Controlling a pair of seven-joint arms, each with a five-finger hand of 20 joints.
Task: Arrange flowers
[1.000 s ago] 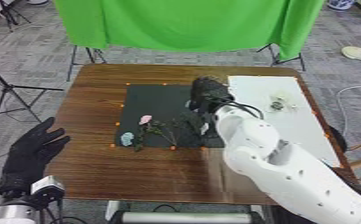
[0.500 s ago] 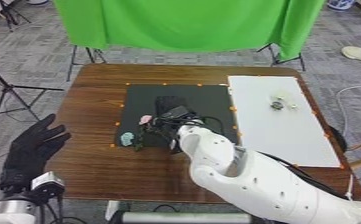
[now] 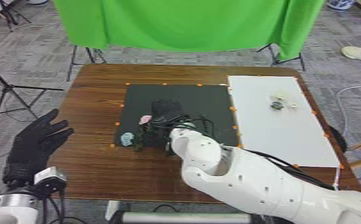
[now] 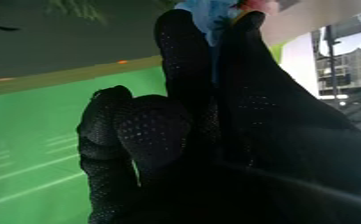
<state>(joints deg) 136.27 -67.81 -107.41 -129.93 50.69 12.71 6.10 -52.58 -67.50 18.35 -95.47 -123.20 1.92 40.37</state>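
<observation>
Right hand (image 3: 166,111): positioned above the black mat (image 3: 199,94), with blue petals (image 4: 203,9) and a red-pink bloom (image 4: 263,5) near it in the wrist view – grip state cannot be determined. The pink flower (image 3: 145,119) and light-blue flower (image 3: 127,138) lie on the mat beside it, the pale flower (image 3: 281,95) on the white sheet (image 3: 292,137) to the right; the left hand (image 3: 36,145) is open beside the tabletop (image 3: 96,175). Current step, as judged: arranging stems on the mat – next, confirm stem alignment, then withdraw clear of the blooms
</observation>
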